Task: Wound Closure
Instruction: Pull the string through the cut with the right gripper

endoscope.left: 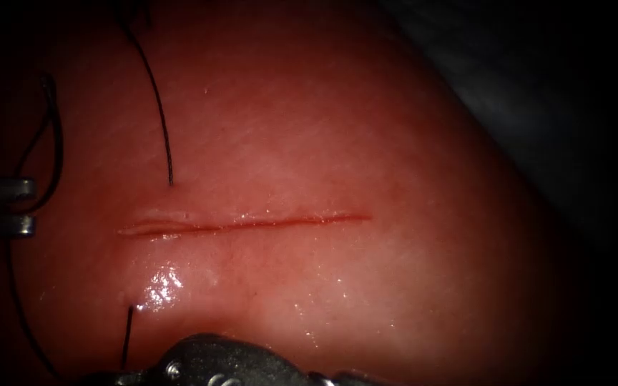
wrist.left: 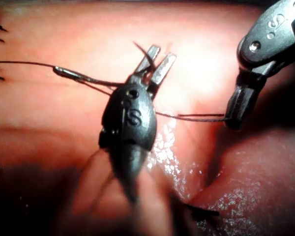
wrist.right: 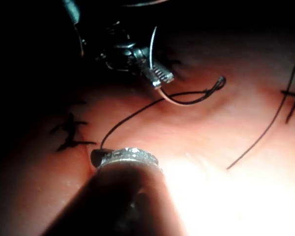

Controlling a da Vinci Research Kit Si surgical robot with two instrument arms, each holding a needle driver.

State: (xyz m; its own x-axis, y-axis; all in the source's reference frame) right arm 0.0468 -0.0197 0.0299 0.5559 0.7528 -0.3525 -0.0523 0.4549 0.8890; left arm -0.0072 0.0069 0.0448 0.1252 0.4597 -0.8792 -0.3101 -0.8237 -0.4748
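Left tool [endoscope.left: 28, 207] at the far left of the endoscope view, well off the left end of the cut [endoscope.left: 244, 225]; steel jaws slightly apart at the tips, with the needle [endoscope.left: 57, 150] crossing between them and apparently gripped somewhere past mid-curve, toward the point; hard to tell how firmly. Needle wholly out of the tissue [endoscope.left: 337, 143], lifted clear beside it, probably so that the point stays away from the surface while the thread [endoscope.left: 157, 107] is handled.

Right tool [wrist.left: 232, 118] low and close to the tissue below the cut; jaws closed on the thread just beside where it leaves the tissue; holds no needle. Likely gripped that near so the strand stays under control without dragging on the exit point.

Thread dark, thin and wiry; enters the tissue just above the cut near its left end and comes out below it, on the same end; from there runs in a slack arc to the needle's tail.

Cut a straight, narrow red line, edges nearly touching; tissue pink, smooth and rounded, glistening wet below the cut; needle a slim curved wire, thicker and blunt where the thread joins; both tools dull grey metal, jaws flat and ridged.
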